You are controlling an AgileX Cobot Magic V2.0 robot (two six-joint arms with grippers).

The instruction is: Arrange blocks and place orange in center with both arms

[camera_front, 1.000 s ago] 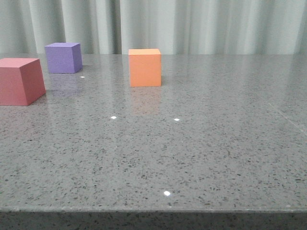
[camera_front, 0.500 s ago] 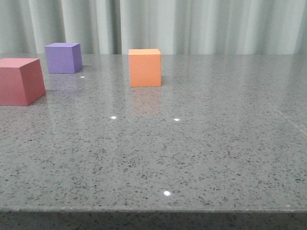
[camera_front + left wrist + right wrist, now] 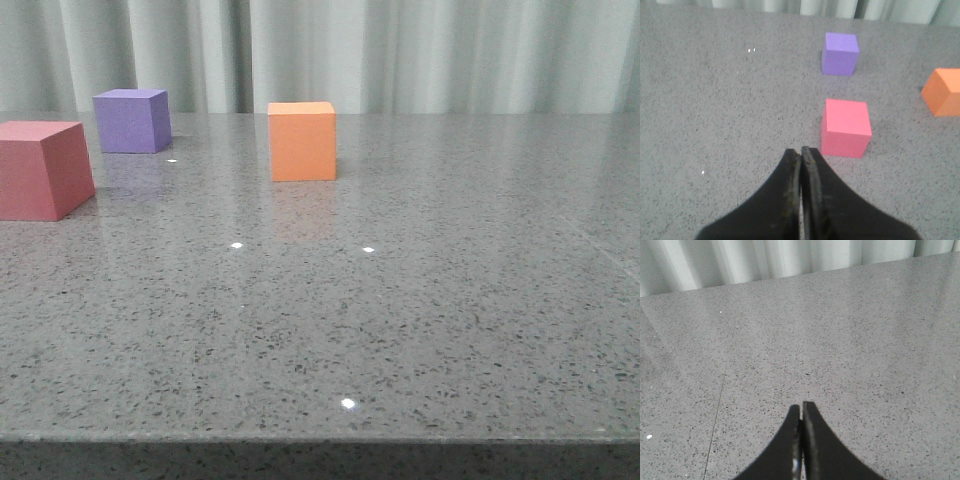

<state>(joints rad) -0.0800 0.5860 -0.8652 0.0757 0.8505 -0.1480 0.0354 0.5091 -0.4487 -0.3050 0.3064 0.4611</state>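
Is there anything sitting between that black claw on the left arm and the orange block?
Partly. The red-pink cube sits just ahead of the shut left tool, slightly toward the orange cube. The purple cube is farther back. Otherwise only bare table lies between them.

Three matte cubes are sitting apart on the speckled table: the red-pink cube (image 3: 42, 168) nearest at far left, the purple cube (image 3: 131, 120) behind it, the orange cube (image 3: 302, 141) standing mid-table
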